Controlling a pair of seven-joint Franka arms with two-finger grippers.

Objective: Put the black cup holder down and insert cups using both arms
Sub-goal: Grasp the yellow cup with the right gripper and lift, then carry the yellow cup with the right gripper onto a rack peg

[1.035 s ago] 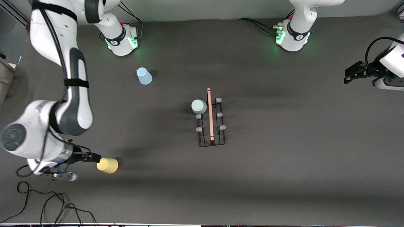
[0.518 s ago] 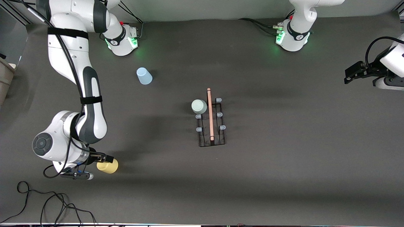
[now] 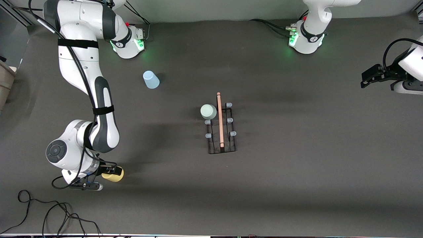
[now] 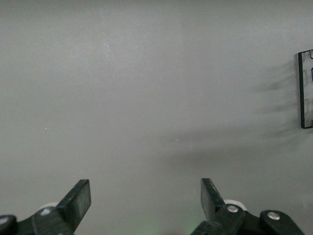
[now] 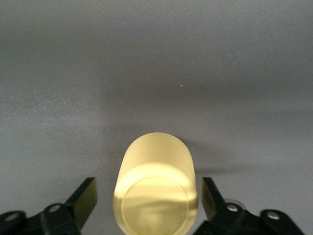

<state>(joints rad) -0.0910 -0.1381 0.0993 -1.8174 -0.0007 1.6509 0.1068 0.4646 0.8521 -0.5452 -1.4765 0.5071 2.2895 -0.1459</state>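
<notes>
- The right gripper (image 3: 111, 170) sits low at the yellow cup (image 3: 113, 175), close to the front camera at the right arm's end of the table (image 3: 297, 185). In the right wrist view its two fingers (image 5: 84, 198) stand on either side of the cup (image 5: 155, 188), with a gap showing on each side: spread around it, not yet pinching.
- The cup stands upside down, its closed bottom turned toward the wrist. The step in hand looks like the grasp itself.
- To do it well, the jaws should close evenly on the cup's round wall, centred so it cannot tip or squirt out. Thin plastic will likely flex, so a gentle squeeze seems wiser than a hard one.
- The lift should probably wait until both fingers touch the wall.
- The rack (image 3: 221, 132) stands mid-table, well apart from this cup. A green cup (image 3: 208, 111) already sits on a peg at its end farther from the front camera, and five pegs remain bare.
- The blue cup (image 3: 151, 80) rests on the table near the right arm's base, farther from the front camera.
- The left gripper (image 3: 369, 78) waits at the left arm's end of the table, jaws spread wide over bare tabletop with nothing between them; a corner of the rack (image 4: 306, 90) shows in its wrist view.
</notes>
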